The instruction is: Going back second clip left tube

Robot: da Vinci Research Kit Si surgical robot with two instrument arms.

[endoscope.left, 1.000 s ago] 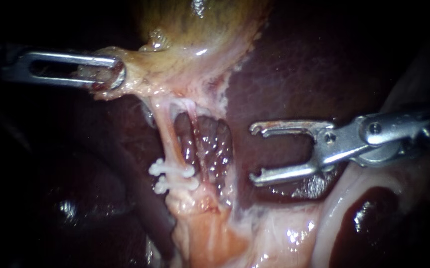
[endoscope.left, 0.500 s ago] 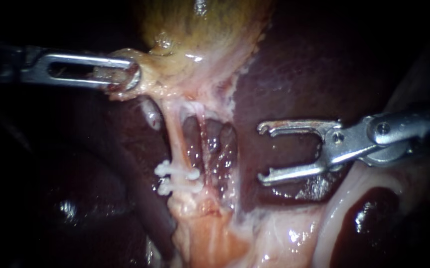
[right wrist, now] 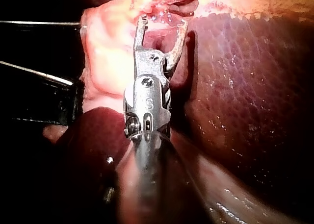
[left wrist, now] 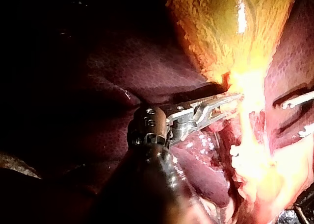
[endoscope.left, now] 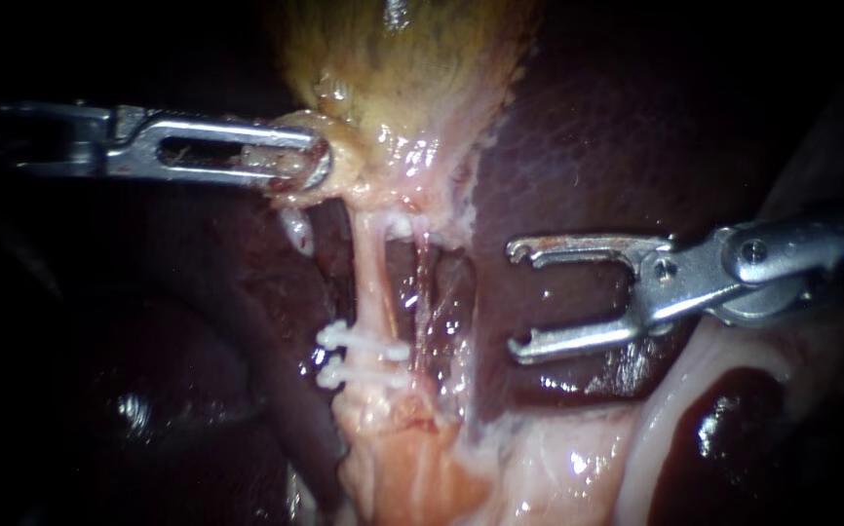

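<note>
Clips [endoscope.left: 364, 343] on left tube [endoscope.left: 373, 282] | right instrument [endoscope.left: 517, 300] well apart, spread

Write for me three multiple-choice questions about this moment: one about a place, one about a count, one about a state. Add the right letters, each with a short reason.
1. The white clips sit
A. on the left tube
B. on the right tube
C. on the liver

2. How many white clips show?
A. one
B. two
C. four

3. The right instrument is
A. open and empty
B. shut and empty
C. shut on a clip

Answers:
1 A, both cross the pale tube on the left.
2 B, two lie one above the other.
3 A, a wide gap shows with nothing in it.
</note>
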